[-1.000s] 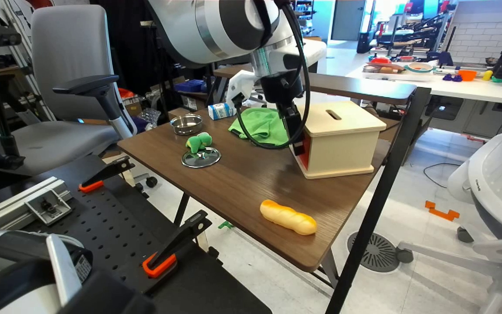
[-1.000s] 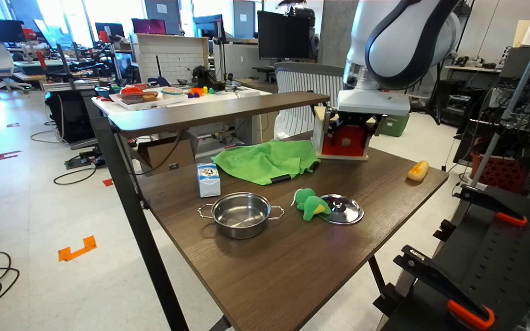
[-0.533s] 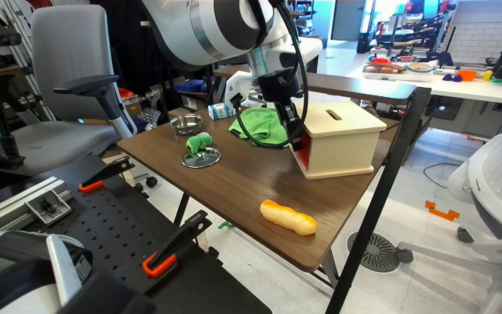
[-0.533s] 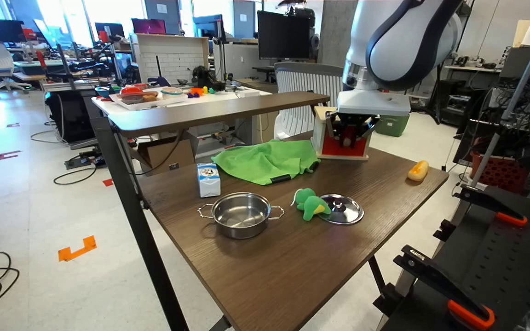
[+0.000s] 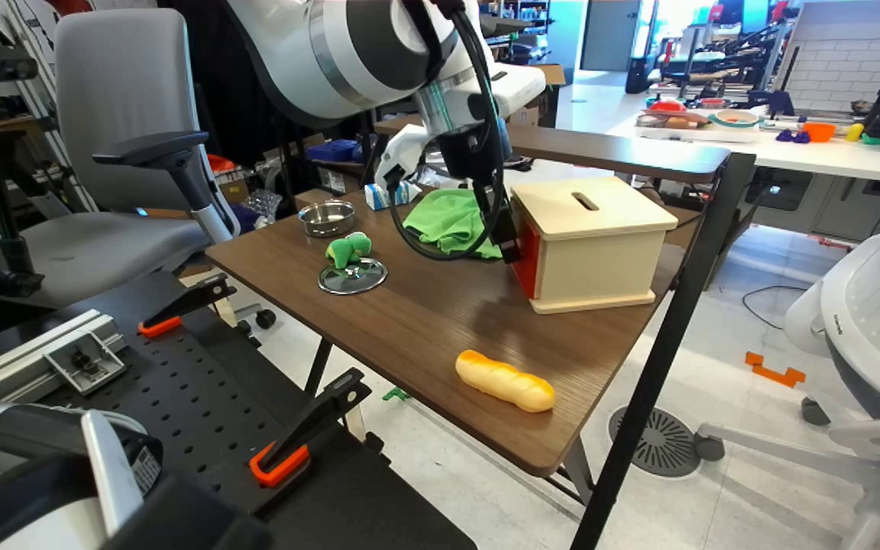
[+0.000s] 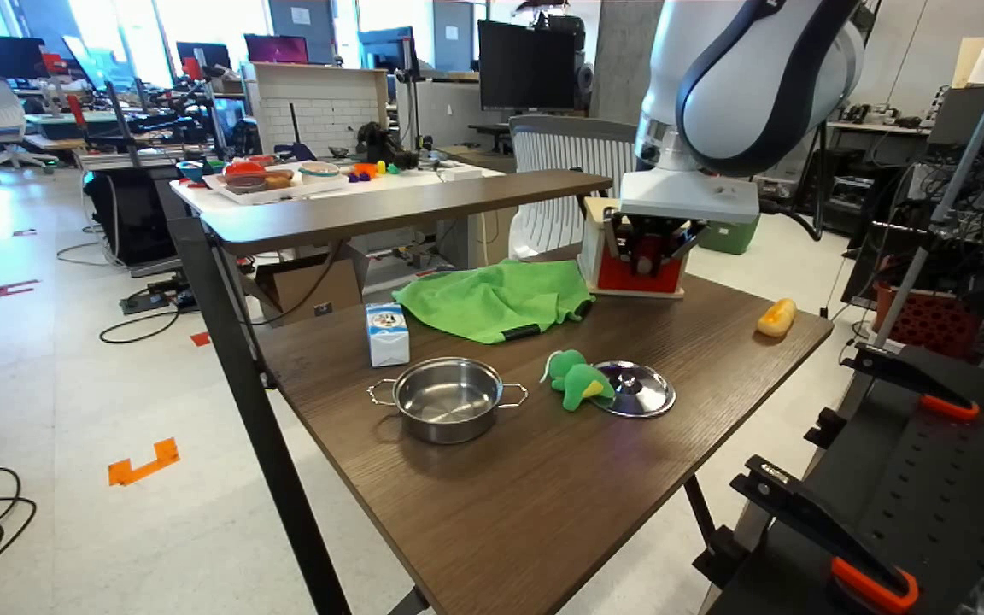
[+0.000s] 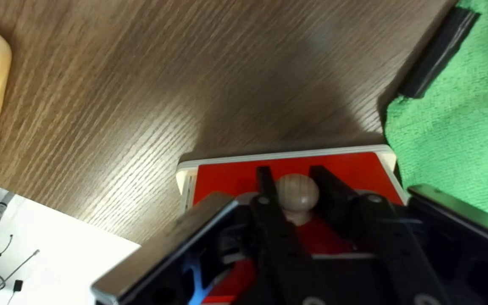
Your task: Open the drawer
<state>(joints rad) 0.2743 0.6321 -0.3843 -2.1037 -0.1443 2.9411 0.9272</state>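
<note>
The drawer's red front (image 7: 227, 173) fills the lower middle of the wrist view, with a round wooden knob (image 7: 297, 192) on it. My gripper (image 7: 293, 177) is shut on that knob, a dark finger on either side. In an exterior view the drawer front (image 5: 526, 260) stands slightly out from the pale wooden box (image 5: 600, 267) with the slotted top, and my gripper (image 5: 509, 249) is at its face. Seen from the front, the gripper (image 6: 647, 261) covers the upper part of the red panel (image 6: 617, 278).
A green cloth (image 6: 492, 299) lies beside the box. On the brown table (image 6: 526, 504) are also a steel pot (image 6: 448, 401), a green plush toy (image 6: 576, 378) by a lid (image 6: 647, 395), a carton (image 6: 387, 335) and an oblong bread (image 5: 505, 380). A shelf (image 5: 623, 153) runs behind the box.
The jaws have come together on the knob. Since then the arm has drawn back from the box, and the red front has come outward with the gripper. The box itself has stayed in place.
</note>
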